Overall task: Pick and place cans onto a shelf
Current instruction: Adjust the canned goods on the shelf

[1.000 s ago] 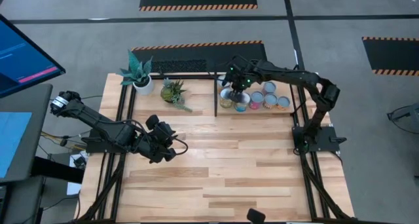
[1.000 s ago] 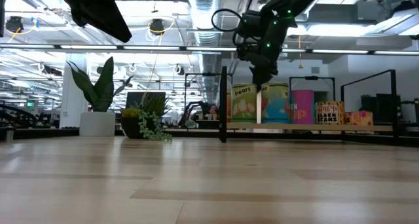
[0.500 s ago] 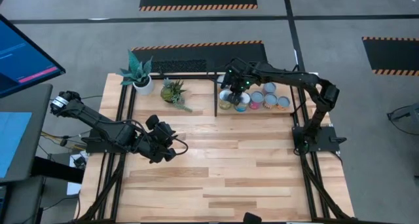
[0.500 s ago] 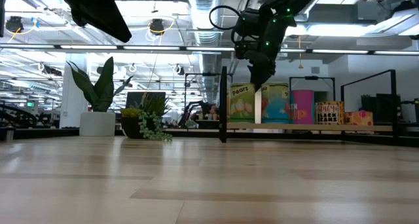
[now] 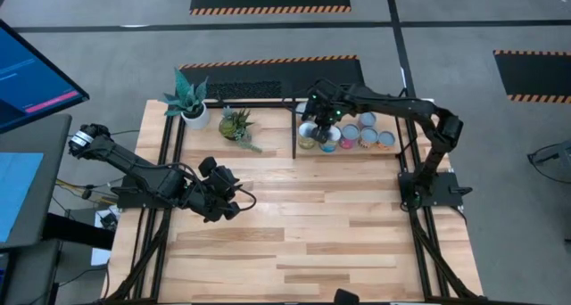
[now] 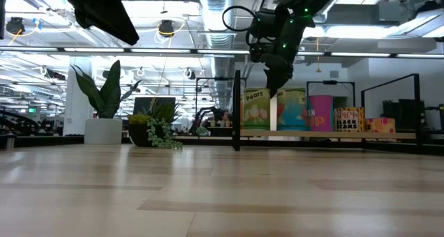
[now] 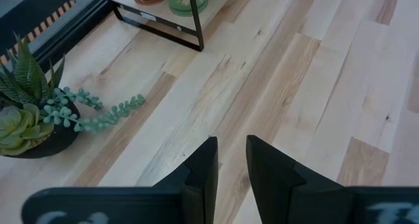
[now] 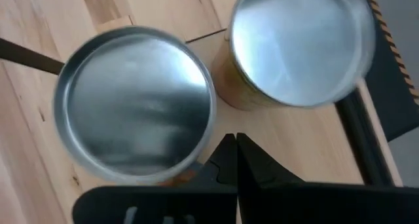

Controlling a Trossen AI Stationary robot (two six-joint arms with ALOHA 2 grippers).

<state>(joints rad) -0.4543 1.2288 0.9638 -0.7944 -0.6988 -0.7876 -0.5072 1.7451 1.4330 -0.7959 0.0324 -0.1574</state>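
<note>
While both arms reach over the light wood table (image 5: pixel 312 225), the shelf (image 5: pixel 293 136) stands along its far edge, a black-barred bay with a wood base. Directly beneath the right gripper (image 6: pixel 271 90) the cans (image 5: pixel 357 133) sit grouped inside that bay; the low view shows a yellow-green Pears tin (image 6: pixel 257 110) and a light blue one (image 6: pixel 292 109) just under the fingertips, a pink one (image 6: pixel 320 112) beside them. That gripper hangs above the tins with its fingers pressed together, gripping nothing, two silver tops (image 8: pixel 136 104) close below. Well away from the shelf, the left gripper (image 7: pixel 230 160) hovers over bare wood, its fingers narrowly parted and empty. Beyond it, two potted plants (image 5: pixel 190 101) stand beside the shelf's end post.
</note>
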